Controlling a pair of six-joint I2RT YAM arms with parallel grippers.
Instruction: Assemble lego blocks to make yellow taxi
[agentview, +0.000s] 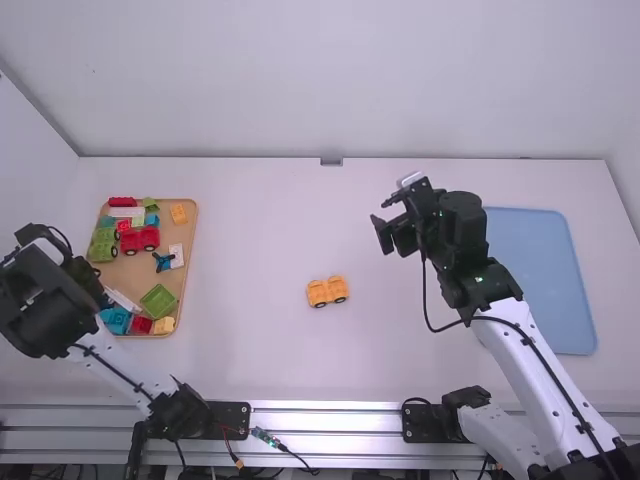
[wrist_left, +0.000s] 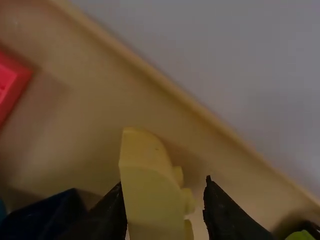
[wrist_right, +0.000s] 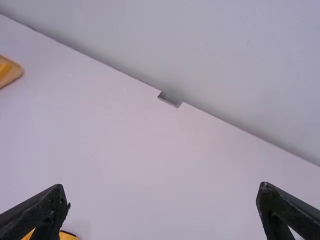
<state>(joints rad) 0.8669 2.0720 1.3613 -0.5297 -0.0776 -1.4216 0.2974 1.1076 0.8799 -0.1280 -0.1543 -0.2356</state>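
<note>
An orange-yellow wheeled piece (agentview: 327, 291) stands on the table near the middle; its edge also shows as a yellow bit (wrist_right: 64, 236) low in the right wrist view. My left gripper (agentview: 92, 284) is over the tray's left side. In its wrist view, the left gripper (wrist_left: 163, 186) is open around a pale yellow block (wrist_left: 150, 192), one finger close against it and a gap on the studded side. My right gripper (agentview: 379, 216) is above the table, right of the wheeled piece; the right gripper (wrist_right: 162, 194) is wide open with nothing between its fingers.
The tan tray (agentview: 188, 270) at the left holds red (agentview: 140, 238), green (agentview: 158, 300) and blue (agentview: 117, 320) pieces, plus a yellow-orange block (agentview: 178, 213). A blue mat (agentview: 545, 280) lies at the right, partly behind the right arm.
</note>
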